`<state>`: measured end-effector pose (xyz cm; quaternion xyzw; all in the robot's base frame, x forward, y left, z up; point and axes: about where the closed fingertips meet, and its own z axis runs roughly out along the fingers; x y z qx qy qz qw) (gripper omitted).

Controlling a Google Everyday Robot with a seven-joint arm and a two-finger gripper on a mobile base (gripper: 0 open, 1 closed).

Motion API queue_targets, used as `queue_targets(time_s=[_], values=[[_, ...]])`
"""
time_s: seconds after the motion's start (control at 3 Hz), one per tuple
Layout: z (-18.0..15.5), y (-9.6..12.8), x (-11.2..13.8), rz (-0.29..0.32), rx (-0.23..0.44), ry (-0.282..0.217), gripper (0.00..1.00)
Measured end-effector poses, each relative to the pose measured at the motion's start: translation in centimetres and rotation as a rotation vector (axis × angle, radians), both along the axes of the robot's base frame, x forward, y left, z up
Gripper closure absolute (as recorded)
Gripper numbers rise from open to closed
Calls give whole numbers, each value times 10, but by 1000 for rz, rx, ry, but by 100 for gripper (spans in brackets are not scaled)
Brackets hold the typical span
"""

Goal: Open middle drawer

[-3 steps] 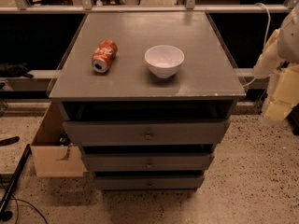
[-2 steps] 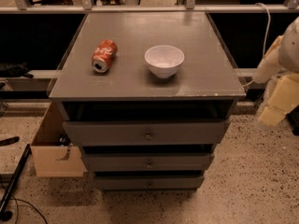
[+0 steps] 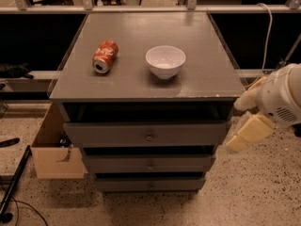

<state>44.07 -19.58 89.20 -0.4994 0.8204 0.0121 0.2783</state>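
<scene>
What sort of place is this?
Likely a lab or office test area: a grey drawer cabinet on speckled floor, a cardboard box beside it, a metal rail behind. The gripper hangs beside the drawer fronts.

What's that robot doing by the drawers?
The robot's pale two-finger gripper hangs beside the right side of the grey cabinet, touching nothing. It has not yet reached the middle grey drawer front with its small round knob. On top, a red drink can lies on its side beside a white bowl.
</scene>
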Motion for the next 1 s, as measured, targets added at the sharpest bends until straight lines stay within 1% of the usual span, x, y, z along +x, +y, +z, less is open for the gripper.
queue_targets(time_s=[0.33, 0.67, 1.0], values=[[-14, 2, 13, -14, 9, -58, 0], [-13, 3, 13, -14, 10, -60, 0], [-39, 18, 6, -39, 22, -36, 0]])
